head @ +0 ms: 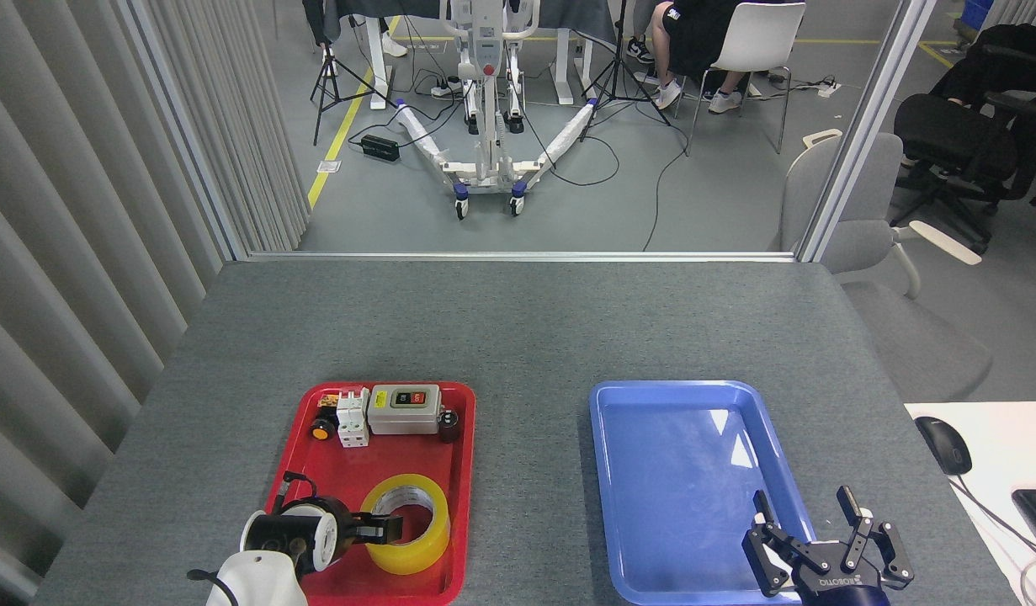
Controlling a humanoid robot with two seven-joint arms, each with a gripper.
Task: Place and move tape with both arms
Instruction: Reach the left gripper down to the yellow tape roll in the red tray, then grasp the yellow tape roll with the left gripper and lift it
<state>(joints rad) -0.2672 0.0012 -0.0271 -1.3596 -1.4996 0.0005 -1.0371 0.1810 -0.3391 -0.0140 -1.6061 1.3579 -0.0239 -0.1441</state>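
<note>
Head view showed my left arm coming in low at the bottom left, its white wrist tilted up and to the right over the near end of the red tray [463,471]. My left gripper [381,528] reached down at a slant into the tape [406,523], one dark finger [389,528] lying inside the pale core and pressed toward the near-left wall of the roll; I could not tell whether the fingers were actually clamped on that wall. The tape lay flat in the near half of the red tray, hole facing up. At the tray's far end sat a small orange button [320,432], a white breaker block [352,417] and a grey switch box [405,408] in a row. Further right, well apart on the grey table [518,328], lay the blue tray [686,471]. My right gripper [808,526] stood over that tray's near right corner, pointing level and away from me, its fingers spread apart with nothing between them.
</note>
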